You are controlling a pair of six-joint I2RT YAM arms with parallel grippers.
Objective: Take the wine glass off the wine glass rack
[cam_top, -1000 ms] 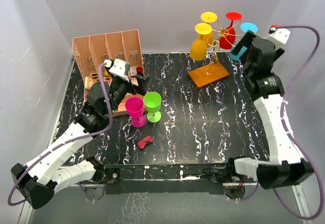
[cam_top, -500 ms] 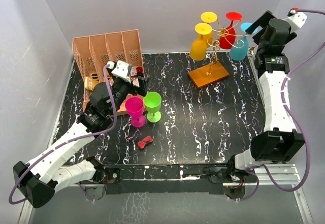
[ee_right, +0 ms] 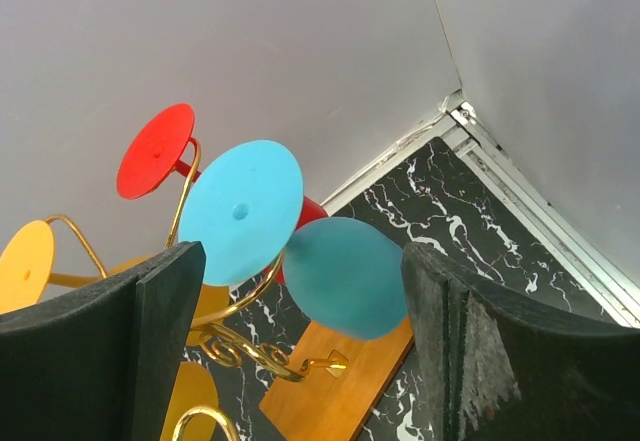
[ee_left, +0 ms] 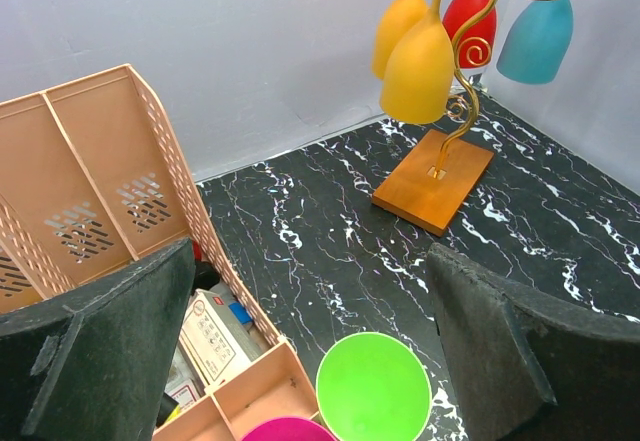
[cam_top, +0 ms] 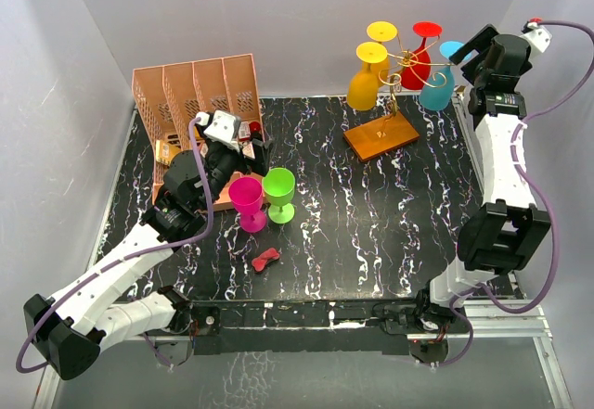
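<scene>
The rack [cam_top: 382, 135] stands a little right of centre at the back of the table [cam_top: 371, 233], a black slab veined with white. It is thin gold wire with curled spiral arms, rising from a flat rectangular orange-brown wooden base. Four smooth, matte glasses hang from it upside down, round feet uppermost: two yellow glasses [cam_top: 364, 84], a red glass [cam_top: 418, 66] and, on the rightmost arm, the blue glass [cam_top: 434, 89].

The right gripper [ee_right: 300, 291] is raised at the blue glass with its jaws spread wide, one dark, rough-faced finger to each side of the bowl. Whether either pad touches the glass cannot be told. In the right wrist view the blue foot hides the stem.

The left gripper [ee_left: 310, 301] is also spread open and holds nothing. It hangs on the left just above a green glass [cam_top: 278, 186] and a pink glass [cam_top: 247, 196], both upright and side by side. The left wrist view cuts off most of the pink rim and the rack's top. Just left is a pink perforated organiser [cam_top: 195, 89]; boxes lie at its foot, partly hidden. A small red thing [cam_top: 265, 260], too small to make out, lies near the glasses.
</scene>
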